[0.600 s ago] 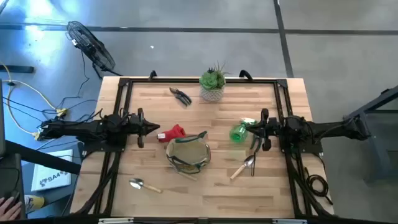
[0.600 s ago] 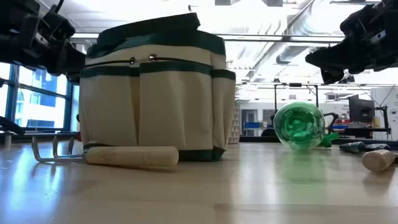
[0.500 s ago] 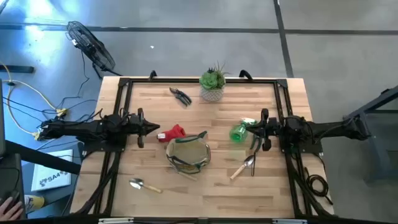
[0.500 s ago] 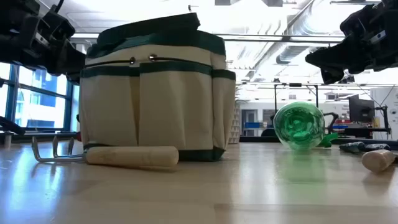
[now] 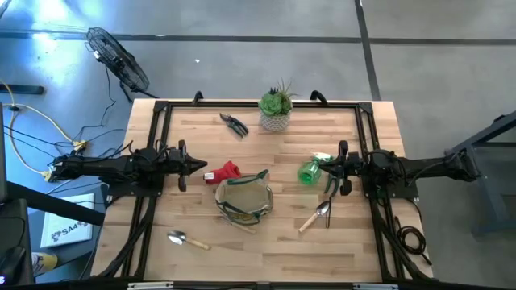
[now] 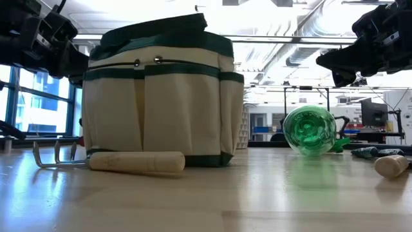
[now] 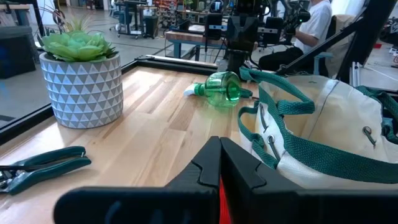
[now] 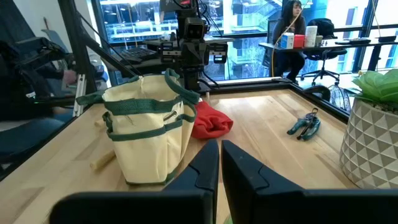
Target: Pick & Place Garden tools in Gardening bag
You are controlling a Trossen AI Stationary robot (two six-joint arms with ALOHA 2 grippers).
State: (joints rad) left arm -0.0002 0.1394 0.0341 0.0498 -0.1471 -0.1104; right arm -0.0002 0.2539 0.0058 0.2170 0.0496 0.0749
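On the pale wood-plank table [image 5: 266,250], framed by a black rail, the gardening bag [image 5: 243,197] stands mid-table among scattered garden tools [image 5: 313,193]. The left gripper [image 5: 201,167] and right gripper [image 5: 319,161] hover pinched shut, empty. Grey floor and a fan [image 5: 117,60] lie beyond.

left gripper [image 5: 203,167] jaws closed, right gripper [image 5: 316,163] likewise

Wooden table [image 5: 282,234]: bag [image 5: 243,199], red item [image 5: 226,171], green bottle [image 5: 310,171], two trowels [image 5: 187,239], shears [image 5: 235,125], potted succulent [image 5: 276,109]
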